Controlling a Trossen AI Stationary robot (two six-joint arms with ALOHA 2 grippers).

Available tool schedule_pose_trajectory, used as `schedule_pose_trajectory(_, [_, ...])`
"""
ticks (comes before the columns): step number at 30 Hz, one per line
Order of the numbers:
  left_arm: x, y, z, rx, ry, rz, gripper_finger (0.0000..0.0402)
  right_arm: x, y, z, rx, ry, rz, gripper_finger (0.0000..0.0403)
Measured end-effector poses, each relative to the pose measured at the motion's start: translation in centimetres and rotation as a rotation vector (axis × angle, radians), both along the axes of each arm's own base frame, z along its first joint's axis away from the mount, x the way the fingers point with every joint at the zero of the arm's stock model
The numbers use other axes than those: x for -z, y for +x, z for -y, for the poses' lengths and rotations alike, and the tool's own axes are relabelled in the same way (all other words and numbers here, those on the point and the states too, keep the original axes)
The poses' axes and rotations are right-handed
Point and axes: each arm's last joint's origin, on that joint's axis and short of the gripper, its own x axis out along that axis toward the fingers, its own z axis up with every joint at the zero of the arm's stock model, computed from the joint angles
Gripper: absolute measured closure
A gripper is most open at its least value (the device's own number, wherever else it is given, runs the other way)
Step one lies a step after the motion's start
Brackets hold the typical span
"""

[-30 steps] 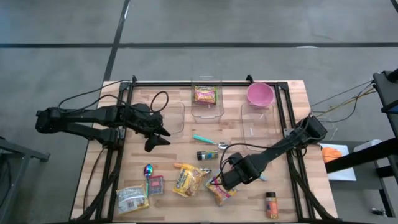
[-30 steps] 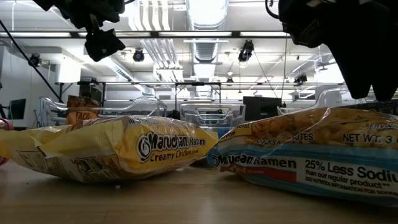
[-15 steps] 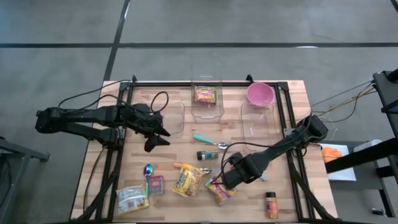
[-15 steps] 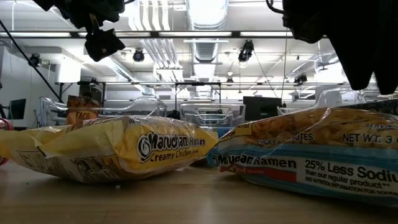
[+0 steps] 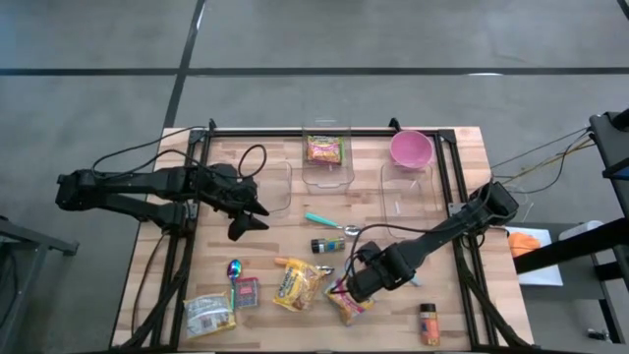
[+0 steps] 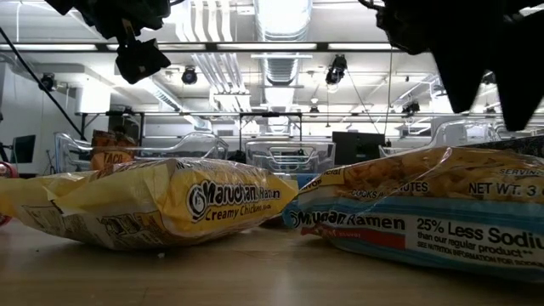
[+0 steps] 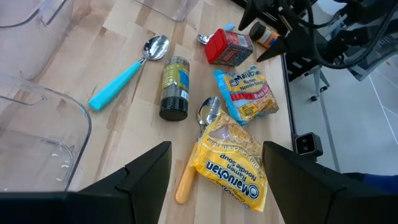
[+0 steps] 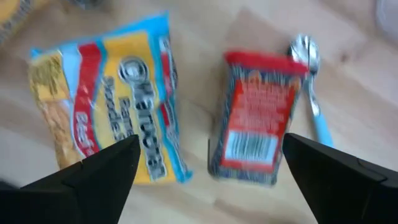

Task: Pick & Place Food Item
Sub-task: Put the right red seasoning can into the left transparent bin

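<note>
Left hand [image 5: 248, 218] spread, hovering above bench [image 5: 265, 251]. Yellow "Maruchan Creamy Chicken" ramen packet [image 6: 153, 204] readable in low and left wrist views. Right hand [image 5: 346, 288] spread over blue-edged "25% Less Sodium" ramen packet [image 8: 112, 106] and red barcoded box [image 8: 258, 124].

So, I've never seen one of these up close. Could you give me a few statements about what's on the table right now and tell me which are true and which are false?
1. The pink bowl sits at the far edge of the table. True.
2. The right gripper is shut on a spoon. False: its fingers stand open above the blue-edged ramen packet.
3. A food packet lies in the middle clear bin. True.
4. The left gripper holds the teal-handled spoon. False: it holds nothing, and the spoon lies on the table.
</note>
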Motion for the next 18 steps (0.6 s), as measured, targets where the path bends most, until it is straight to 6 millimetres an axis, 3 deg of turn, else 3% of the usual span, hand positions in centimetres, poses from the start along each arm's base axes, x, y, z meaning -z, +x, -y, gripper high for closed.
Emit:
schedule_pose_trajectory(8, [0.0, 0.0, 0.02, 0.013, 0.006, 0.004, 0.0144, 0.0, 0.22, -0.07, -0.078, -0.018, 0.032, 0.0012])
schedule_pose_trajectory(18, [0.07, -0.06, 0.02, 0.019, 0.012, -0.004, 0.0144, 0.19, 0.1, 0.04, 0.004, -0.025, 0.021, 0.0012])
